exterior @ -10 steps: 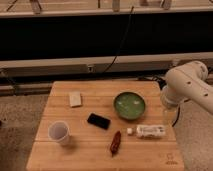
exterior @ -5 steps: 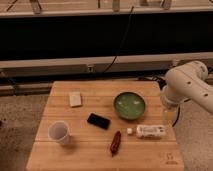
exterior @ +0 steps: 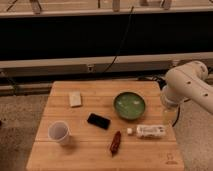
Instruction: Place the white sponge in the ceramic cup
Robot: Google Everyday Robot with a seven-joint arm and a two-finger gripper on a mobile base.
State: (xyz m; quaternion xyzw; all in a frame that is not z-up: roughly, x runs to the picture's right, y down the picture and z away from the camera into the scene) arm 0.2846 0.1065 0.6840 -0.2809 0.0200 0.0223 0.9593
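The white sponge (exterior: 75, 99) lies flat on the far left part of the wooden table (exterior: 60, 155). The ceramic cup (exterior: 59, 133) stands upright near the table's front left, with nothing showing inside it. My white arm (exterior: 187, 89) is folded at the table's right edge. My gripper (exterior: 168, 113) hangs below the arm, just past the right edge beside the green bowl. It is open, holds nothing, and is far from both the sponge and the cup.
A green bowl (exterior: 129, 105) sits right of centre. A black phone (exterior: 99, 121) lies mid-table and a reddish-brown packet (exterior: 116, 142) lies near the front. A white plastic bottle (exterior: 148, 131) lies on its side at the right. A dark wall with cables runs behind the table.
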